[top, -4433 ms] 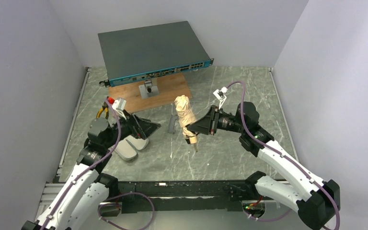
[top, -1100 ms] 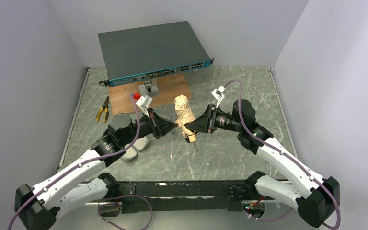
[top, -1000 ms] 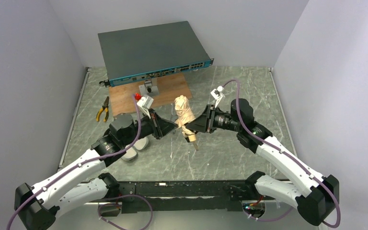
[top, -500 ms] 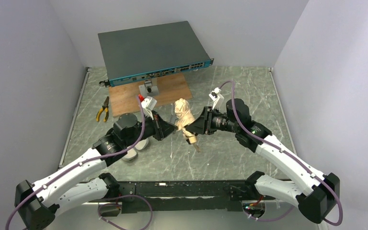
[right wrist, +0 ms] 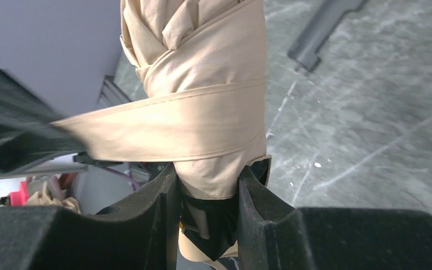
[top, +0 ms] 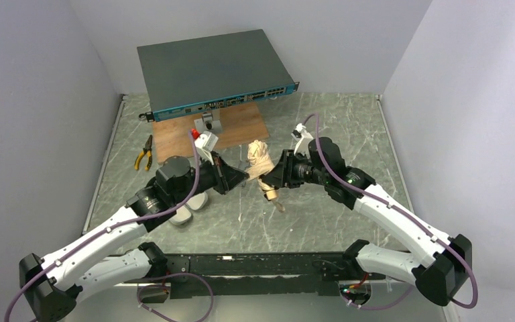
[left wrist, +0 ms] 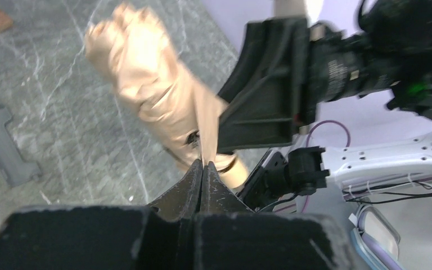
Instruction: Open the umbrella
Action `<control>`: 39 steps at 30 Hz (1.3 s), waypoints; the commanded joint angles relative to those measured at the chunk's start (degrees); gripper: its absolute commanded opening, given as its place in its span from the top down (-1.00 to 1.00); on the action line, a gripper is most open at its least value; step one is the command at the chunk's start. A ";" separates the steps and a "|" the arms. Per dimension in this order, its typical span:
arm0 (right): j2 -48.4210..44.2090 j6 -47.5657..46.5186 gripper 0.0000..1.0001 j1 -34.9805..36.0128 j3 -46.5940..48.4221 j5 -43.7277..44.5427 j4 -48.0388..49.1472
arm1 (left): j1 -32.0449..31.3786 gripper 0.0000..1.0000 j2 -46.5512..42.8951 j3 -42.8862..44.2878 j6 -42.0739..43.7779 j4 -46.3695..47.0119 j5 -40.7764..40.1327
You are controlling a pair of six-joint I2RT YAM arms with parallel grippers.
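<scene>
Folded umbrella (top: 260, 159) held clear of the counter (top: 322, 221), above its middle, tilted with the bunched cream canopy toward the far edge and the tan handle (top: 271, 195) toward the near edge. The right fingers (top: 270, 178), partly apart, clamp the bundle's lower end from both sides, just above the handle. The left fingers (left wrist: 202, 169) are pressed fully together on the free end of the beige strap (right wrist: 163, 126), which wraps around the canopy and runs taut across to them. A whitish case shell (top: 182, 213) lies under the left arm. Pliers (top: 142, 153) lie near the left edge. A network switch (top: 208, 67) stands over a wooden board (top: 241, 124) at the far edge.
</scene>
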 commanded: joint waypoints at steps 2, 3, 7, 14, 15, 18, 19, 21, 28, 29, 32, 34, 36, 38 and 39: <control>0.73 -1.83 1.00 0.16 2.15 6.42 -2.01 | -0.68 1.00 -1.68 4.89 0.64 2.77 0.00; 0.91 -1.97 1.00 0.28 2.18 6.61 -2.07 | -0.68 1.00 -1.57 5.10 0.60 2.66 -0.17; 1.35 -2.12 1.00 1.36 2.20 7.10 -2.01 | -0.74 1.00 -0.20 6.36 0.58 2.83 -0.73; 2.18 -1.71 1.00 2.74 1.50 6.70 -0.95 | -0.79 0.92 5.64 14.01 1.31 -0.41 -2.23; 2.24 -1.56 1.00 2.68 1.23 6.40 -0.76 | -0.85 0.73 6.90 16.23 1.87 -1.52 -2.06; 2.52 -1.29 1.00 2.68 0.74 5.73 -0.36 | -0.87 0.25 12.29 26.77 4.36 -10.23 -5.91; 2.52 -1.13 1.00 2.70 0.51 5.57 -0.11 | -0.87 0.09 15.35 33.08 5.04 -15.97 -8.81; 2.51 -0.91 1.00 2.69 0.40 5.41 0.19 | -0.79 -0.37 22.68 48.81 6.89 -28.59 -15.85; -1.17 -1.39 1.00 2.58 0.35 5.85 -1.09 | -0.77 -0.99 33.14 68.25 8.96 -42.78 -22.38; -1.95 -1.53 1.00 2.64 0.02 6.10 -1.19 | -0.69 -0.99 30.64 63.37 8.30 -40.61 -22.33; -3.54 -1.78 1.00 2.54 -0.60 6.89 -1.44 | -0.48 -0.99 21.37 47.98 6.48 -33.00 -20.07; -3.65 -2.06 1.00 2.48 -0.42 7.07 -1.84 | -0.50 -0.99 15.66 37.89 5.93 -28.26 -18.00; -3.50 -2.47 1.00 2.43 -0.07 6.75 -1.97 | -0.46 -0.99 10.41 29.50 5.46 -24.33 -16.21; -3.46 -2.78 1.00 2.37 0.37 6.44 -2.01 | -0.43 -0.99 5.96 23.01 5.63 -21.30 -14.04; -3.45 -2.95 1.00 2.32 0.49 6.46 -2.04 | -0.42 -0.99 4.20 20.48 5.62 -19.98 -12.65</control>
